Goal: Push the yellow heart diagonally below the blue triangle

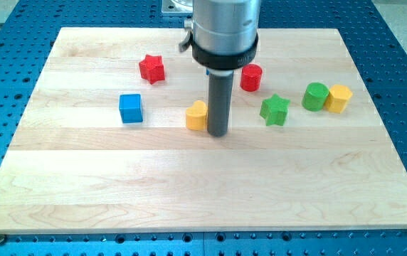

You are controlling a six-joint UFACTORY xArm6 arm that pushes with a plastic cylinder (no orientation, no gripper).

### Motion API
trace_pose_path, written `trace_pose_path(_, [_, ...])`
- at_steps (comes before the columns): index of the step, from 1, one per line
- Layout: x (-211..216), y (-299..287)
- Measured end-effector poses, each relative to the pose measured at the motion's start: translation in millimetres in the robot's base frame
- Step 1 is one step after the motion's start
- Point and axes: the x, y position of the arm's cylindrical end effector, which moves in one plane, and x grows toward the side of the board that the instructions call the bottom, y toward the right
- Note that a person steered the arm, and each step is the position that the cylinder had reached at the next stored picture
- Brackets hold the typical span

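Note:
The yellow heart (pixel 197 115) lies near the middle of the wooden board (pixel 189 185). My tip (pixel 218 134) stands right beside it on its right side, touching or nearly touching it. A blue block, likely the blue triangle, shows partly behind the arm, above the heart; the other blue block I see is a blue cube (pixel 130 108), to the left of the heart. The arm's body covers part of the board's top middle, and something may be hidden behind it.
A red star (pixel 151 69) lies up and left of the heart. A red cylinder (pixel 251 77) lies up and right of my tip. A green star (pixel 275 109), a green cylinder (pixel 315 96) and a yellow block (pixel 339 98) lie at the right.

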Motion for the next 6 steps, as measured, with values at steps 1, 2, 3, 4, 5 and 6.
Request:
trace_pose_path(1, [15.1,-9.7])
trace_pose_path(2, [-23.2,-13.7])
trace_pose_path(3, [-51.1,-13.7])
trace_pose_path(4, [-12.0,-19.3])
trace_pose_path(5, [3.4,-52.8])
trace_pose_path(6, [-38.4,-53.8])
